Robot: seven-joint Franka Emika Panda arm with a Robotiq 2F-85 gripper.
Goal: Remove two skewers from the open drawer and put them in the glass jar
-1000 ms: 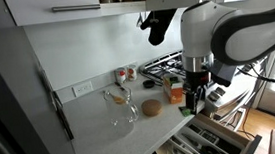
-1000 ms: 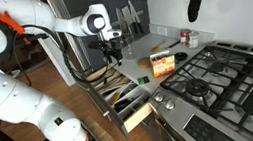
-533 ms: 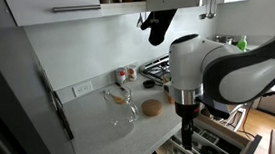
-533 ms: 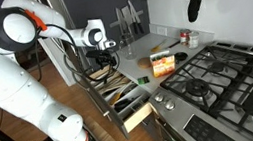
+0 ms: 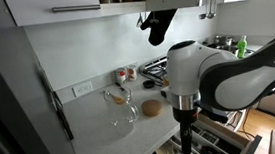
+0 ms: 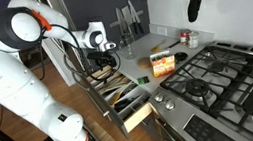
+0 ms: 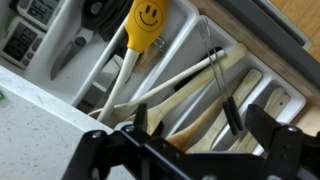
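The drawer (image 5: 223,138) stands open below the counter; it also shows in an exterior view (image 6: 121,89) and fills the wrist view (image 7: 70,40). Two thin rods with dark thicker ends, which look like the skewers (image 7: 226,95), lie side by side across wooden spoons (image 7: 170,90) in it. My gripper (image 7: 200,125) is open and empty, hanging just above these rods with a finger on either side. It shows low over the drawer in both exterior views (image 5: 188,141) (image 6: 105,62). The clear glass jar (image 5: 122,108) stands on the counter, left of the arm.
A yellow smiley spatula (image 7: 145,25) and several other utensils lie in the drawer. A flat brown disc (image 5: 152,108) and cans with red on their labels stand on the counter. The stove (image 6: 219,77) and an orange box (image 6: 162,63) lie beyond the drawer.
The arm has swung from above the counter to over the open drawer and come down toward it. In the last half second it has kept moving.
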